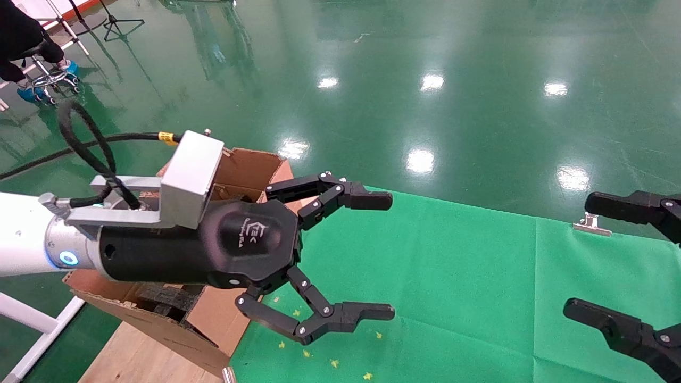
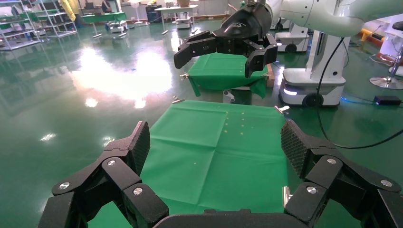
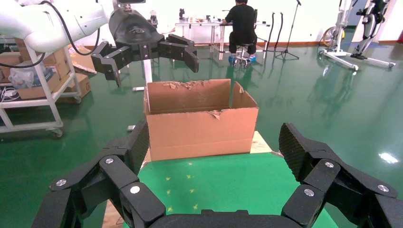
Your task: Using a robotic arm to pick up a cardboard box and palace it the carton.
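The carton (image 1: pixel 249 166) stands at the left end of the green-clothed table (image 1: pixel 452 276), its flaps torn, with black foam (image 1: pixel 165 300) inside. In the right wrist view the carton (image 3: pixel 199 126) shows side-on. My left gripper (image 1: pixel 391 257) hovers open and empty just right of the carton, above the cloth, on the white arm with the silver camera block (image 1: pixel 191 178). My right gripper (image 1: pixel 577 256) is open and empty at the table's right end. The cardboard box is in view. Each wrist view shows its own jaws wide apart: left gripper (image 2: pixel 216 142), right gripper (image 3: pixel 216 142).
Small yellow marks (image 1: pixel 335 363) dot the cloth near the front edge. A metal clip (image 1: pixel 591 226) holds the cloth at the far right edge. The carton rests on a wooden board (image 1: pixel 133 356). A seated person (image 3: pixel 242 23) is far off on the green floor.
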